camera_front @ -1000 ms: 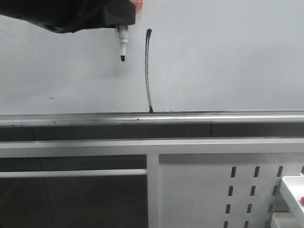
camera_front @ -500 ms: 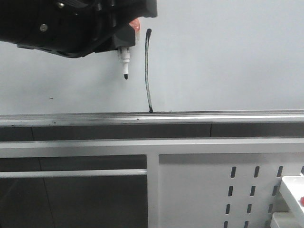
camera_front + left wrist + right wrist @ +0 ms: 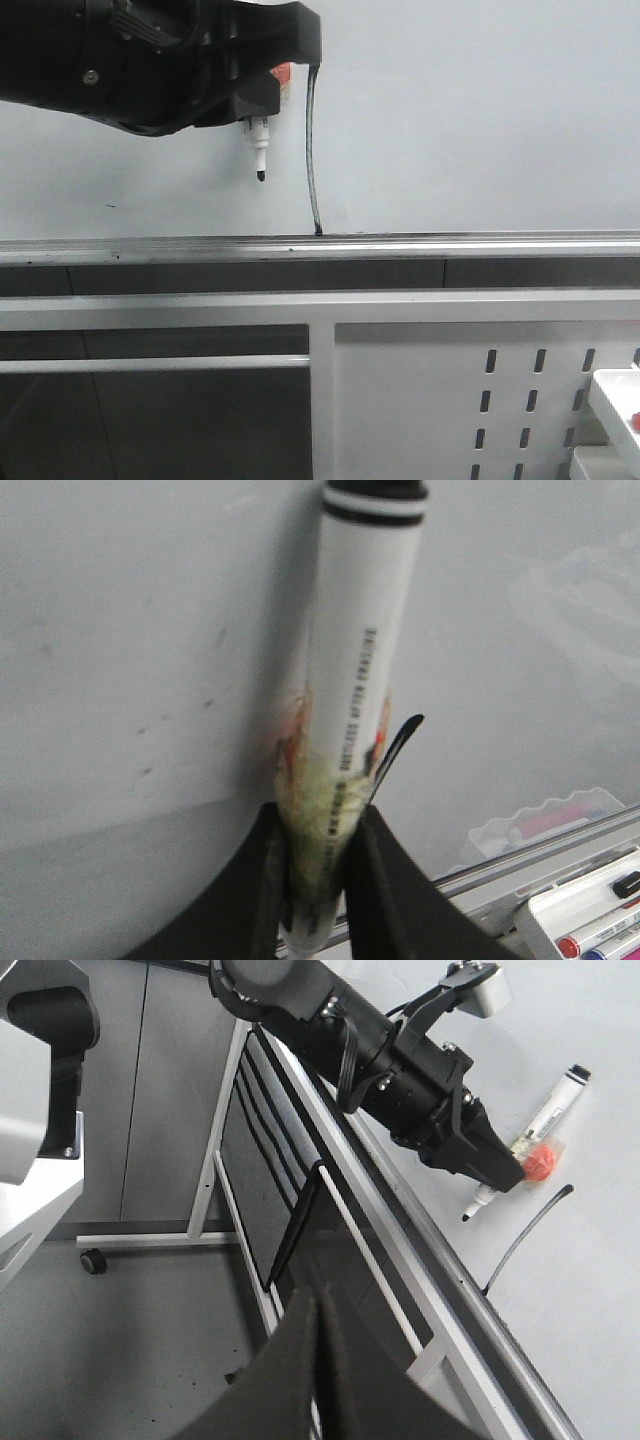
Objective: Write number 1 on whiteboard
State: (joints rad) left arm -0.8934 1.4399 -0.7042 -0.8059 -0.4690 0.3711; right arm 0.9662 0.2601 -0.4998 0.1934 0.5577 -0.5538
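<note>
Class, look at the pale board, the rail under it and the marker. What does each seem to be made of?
The pale grey-white whiteboard looks like a glossy coated panel, showing soft reflections. The silver lower rail looks like brushed metal, probably aluminium, with bright streaks. The white marker pen looks like smooth plastic with printed lettering, gripped in the left hand.

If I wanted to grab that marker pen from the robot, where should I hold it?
Probably the bare white barrel of the marker pen, above where the left gripper pinches it. That part is straight, round and free of the fingers. Come from the side away from the whiteboard, since the pen hangs close to it, and stay off the inky tip.
</note>
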